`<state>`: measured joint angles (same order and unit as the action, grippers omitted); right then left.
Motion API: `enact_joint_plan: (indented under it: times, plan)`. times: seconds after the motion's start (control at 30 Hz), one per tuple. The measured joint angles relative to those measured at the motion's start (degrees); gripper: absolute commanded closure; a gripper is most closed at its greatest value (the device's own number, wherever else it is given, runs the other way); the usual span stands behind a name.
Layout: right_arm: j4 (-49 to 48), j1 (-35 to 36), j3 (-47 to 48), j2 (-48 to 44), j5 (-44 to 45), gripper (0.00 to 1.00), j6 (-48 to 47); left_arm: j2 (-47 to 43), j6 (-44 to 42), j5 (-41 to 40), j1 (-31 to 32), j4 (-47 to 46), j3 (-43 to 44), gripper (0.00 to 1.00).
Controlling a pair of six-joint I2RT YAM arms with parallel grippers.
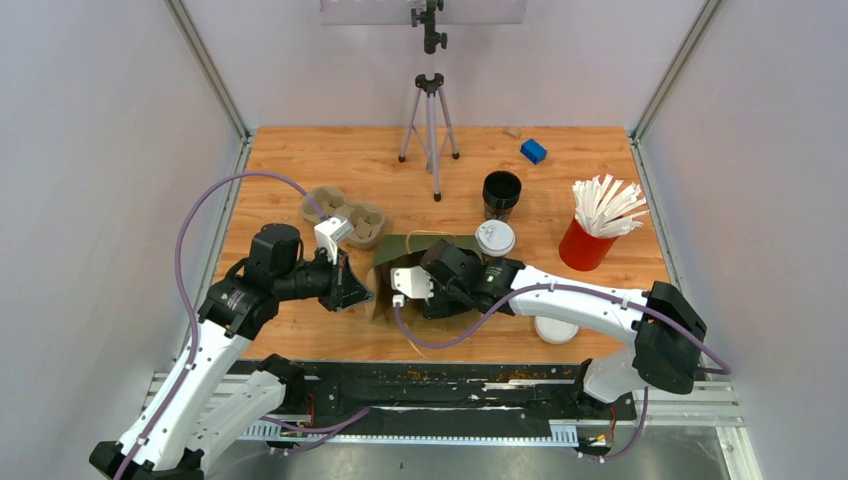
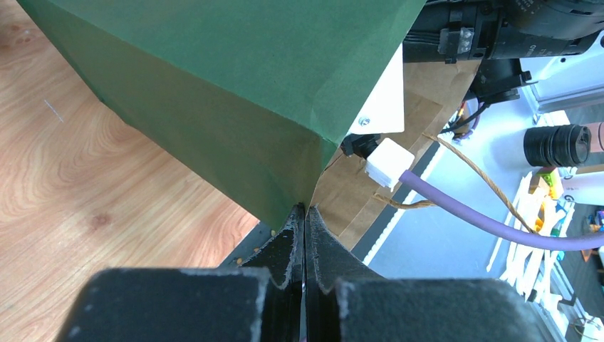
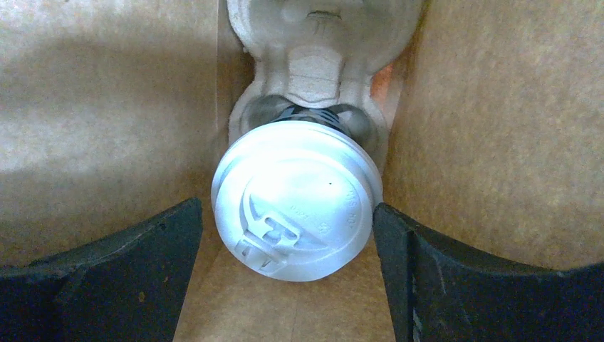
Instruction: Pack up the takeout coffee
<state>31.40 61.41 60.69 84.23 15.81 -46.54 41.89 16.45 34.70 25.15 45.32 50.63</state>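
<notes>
Evidently the left gripper (image 2: 305,217) is pinched shut on the edge of the green paper bag (image 2: 235,85), judged to keep its mouth open for the right gripper (image 3: 286,214); that one's fingers stand wide apart either side of one lidded cup (image 3: 306,171), gripping nothing; the cup sits in a pulp carrier (image 3: 320,64) inside the bag; the second lidded cup (image 1: 495,240) waits on the table (image 1: 300,160) just beside the bag.

Cup in bag: I see the first lidded cup (image 3: 295,206), its dark paper body mostly hidden behind its round white lid, seated in a pulp carrier (image 3: 313,64) inside the paper bag (image 3: 85,107).
Cup outside: my overhead view shows the second lidded cup (image 1: 494,240) upright on the table (image 1: 300,160), just beside the bag.
</notes>
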Motion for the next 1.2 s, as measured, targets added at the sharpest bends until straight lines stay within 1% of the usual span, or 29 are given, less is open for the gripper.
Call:
enact_joint_plan:
  times: [0.13, 0.27, 0.4, 0.43, 0.57, 0.7, 0.83, 0.93, 1.0, 1.2]
  plan:
    - [1.0, 0.1, 0.1, -0.7, -1.0, 0.11, 0.2, 0.0, 0.0, 0.0, 0.0, 0.0, 0.0, 1.00]
    - [1.6, 0.1, 0.1, -1.7, -2.4, 0.19, 0.6, 0.0, 0.0, 0.0, 0.0, 0.0, 0.0, 1.00]
    - [2.2, 0.2, 0.1, -2.6, -3.6, 0.23, 1.3, 0.0, 0.0, 0.0, 0.0, 0.0, 0.0, 1.00]
    - [2.3, 0.2, 0.1, -2.9, -3.9, 0.23, 1.5, 0.0, 0.0, 0.0, 0.0, 0.0, 0.0, 1.00]
    - [2.3, 0.2, 0.1, -3.5, -4.7, 0.15, 2.1, 0.0, 0.0, 0.0, 0.0, 0.0, 0.0, 1.00]
    - [2.3, 0.2, 0.1, -3.7, -5.5, 0.14, 2.9, 0.0, 0.0, 0.0, 0.0, 0.0, 0.0, 1.00]
    - [2.3, 0.2, 0.1, -3.8, -6.0, 0.15, 3.6, 0.0, 0.0, 0.0, 0.0, 0.0, 0.0, 1.00]
    - [2.2, 0.2, 0.1, -3.8, -5.9, 0.08, 4.1, 0.0, 0.0, 0.0, 0.0, 0.0, 0.0, 1.00]
    - [2.1, 0.2, 0.1, -3.8, -5.7, 0.06, 4.4, 0.0, 0.0, 0.0, 0.0, 0.0, 0.0, 1.00]
    - [2.0, 0.3, 0.2, -3.8, -4.8, 0.07, 4.5, 0.0, 0.0, 0.0, 0.0, 0.0, 0.0, 1.00]
